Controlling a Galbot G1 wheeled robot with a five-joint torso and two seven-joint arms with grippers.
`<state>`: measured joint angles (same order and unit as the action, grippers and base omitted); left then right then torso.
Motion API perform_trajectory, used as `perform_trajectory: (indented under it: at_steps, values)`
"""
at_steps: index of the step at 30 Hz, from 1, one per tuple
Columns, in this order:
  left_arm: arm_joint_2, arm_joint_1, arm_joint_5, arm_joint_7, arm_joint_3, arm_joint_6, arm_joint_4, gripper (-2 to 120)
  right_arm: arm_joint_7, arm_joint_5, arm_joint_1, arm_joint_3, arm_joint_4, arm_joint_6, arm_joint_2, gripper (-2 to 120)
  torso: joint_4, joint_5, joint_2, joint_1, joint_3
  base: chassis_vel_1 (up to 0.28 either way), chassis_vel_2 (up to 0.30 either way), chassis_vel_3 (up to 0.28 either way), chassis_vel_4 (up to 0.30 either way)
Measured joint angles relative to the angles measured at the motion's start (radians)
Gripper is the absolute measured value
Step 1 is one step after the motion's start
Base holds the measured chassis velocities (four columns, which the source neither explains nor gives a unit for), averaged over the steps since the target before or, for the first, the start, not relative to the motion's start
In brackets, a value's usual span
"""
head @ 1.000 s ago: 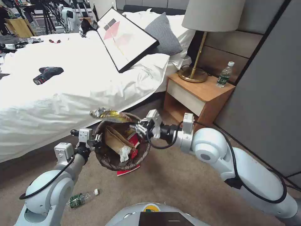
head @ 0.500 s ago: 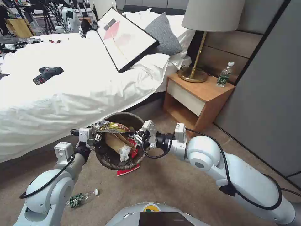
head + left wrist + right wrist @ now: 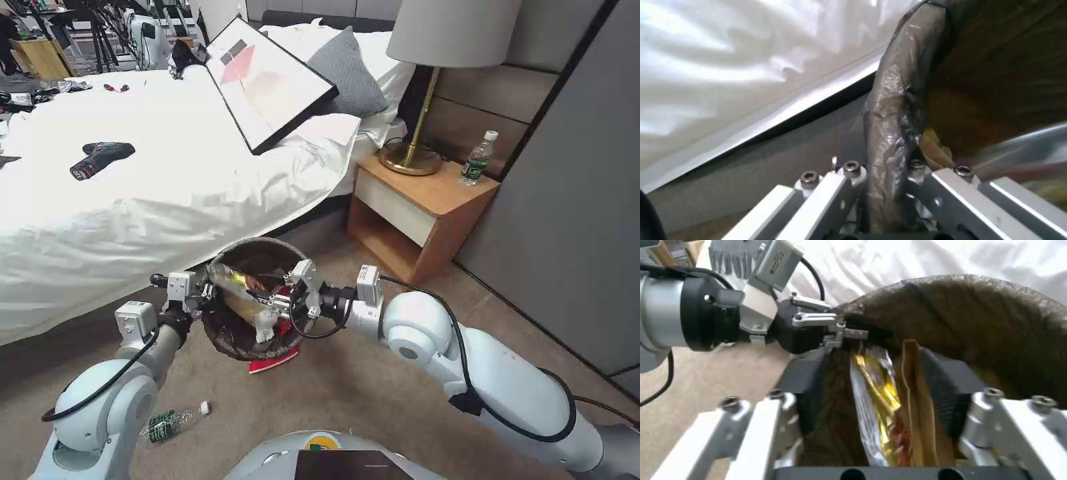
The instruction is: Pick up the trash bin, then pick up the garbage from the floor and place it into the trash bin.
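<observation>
Brown-black bag plastic lines the trash bin (image 3: 257, 313), which is held off the carpet beside the bed (image 3: 133, 187), the left gripper (image 3: 204, 296) with its jaws clamped on the left rim. Inside it lie a brown paper bag (image 3: 918, 406) and a gold snack wrapper (image 3: 235, 283), and the right gripper (image 3: 275, 305) reaches over the opening with its jaws apart around them, apparently gripping nothing. On the floor remain a red packet (image 3: 272, 361) under the bin and a crushed green-labelled bottle (image 3: 175, 421) near the left arm.
</observation>
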<state>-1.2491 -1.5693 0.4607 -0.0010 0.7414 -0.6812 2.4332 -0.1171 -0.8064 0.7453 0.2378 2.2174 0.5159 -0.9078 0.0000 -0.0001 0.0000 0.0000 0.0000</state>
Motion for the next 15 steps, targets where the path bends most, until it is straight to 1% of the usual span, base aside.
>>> perform_trajectory:
  at_steps: [1,3,4,5,6,9,10,13,15]
  values:
    - [0.000,0.000,0.000,0.000,0.000,0.000,0.001,2,0.000,0.002,0.000,0.000,-0.001,0.000,-0.003,57,0.0000,0.0000,0.000,0.000,0.000,0.000,0.000,0.000,0.000]
    - [0.000,-0.001,0.000,0.000,0.000,0.000,0.003,2,0.004,0.006,-0.001,0.001,-0.003,-0.002,-0.007,68,0.0000,0.0000,0.000,0.000,0.000,0.000,0.000,0.000,0.000]
    - [-0.001,-0.002,0.000,0.000,0.000,0.000,0.004,2,0.004,0.007,-0.001,0.002,-0.003,-0.002,-0.007,71,0.0000,0.0000,0.000,0.000,0.000,0.000,0.000,0.000,0.000]
    - [-0.001,-0.002,0.000,0.000,0.000,0.000,0.004,2,0.004,0.007,-0.001,0.002,-0.003,-0.002,-0.007,71,0.0000,0.0000,0.000,0.000,0.000,0.000,0.000,0.000,0.000]
    - [-0.001,-0.002,0.000,0.000,0.000,0.000,0.004,2,0.004,0.008,-0.001,0.002,-0.003,-0.003,-0.007,75,0.0000,0.0000,0.000,0.000,0.000,0.000,0.000,0.000,0.000]
    - [-0.003,-0.004,0.000,0.000,0.000,0.000,0.007,2,0.007,0.008,-0.001,0.000,0.008,-0.004,-0.004,91,0.0000,0.0000,0.000,0.000,0.000,0.000,0.000,0.000,0.000]
    - [-0.003,-0.004,0.000,0.000,0.000,0.000,0.007,2,0.007,0.008,-0.001,0.000,0.008,-0.004,-0.004,91,0.0000,0.0000,0.000,0.000,0.000,0.000,0.000,0.000,0.000]
    - [-0.005,-0.007,-0.001,0.000,-0.001,0.000,0.010,2,0.013,0.007,-0.001,-0.005,0.018,-0.004,-0.003,99,0.0000,0.0000,0.000,0.000,0.000,0.000,0.000,0.000,0.000]
    - [-0.005,-0.007,-0.001,0.001,-0.001,0.000,0.011,2,0.015,0.006,-0.001,-0.006,0.020,-0.005,-0.003,99,-0.0001,0.0000,0.000,0.000,0.000,0.000,0.000,0.000,0.000]
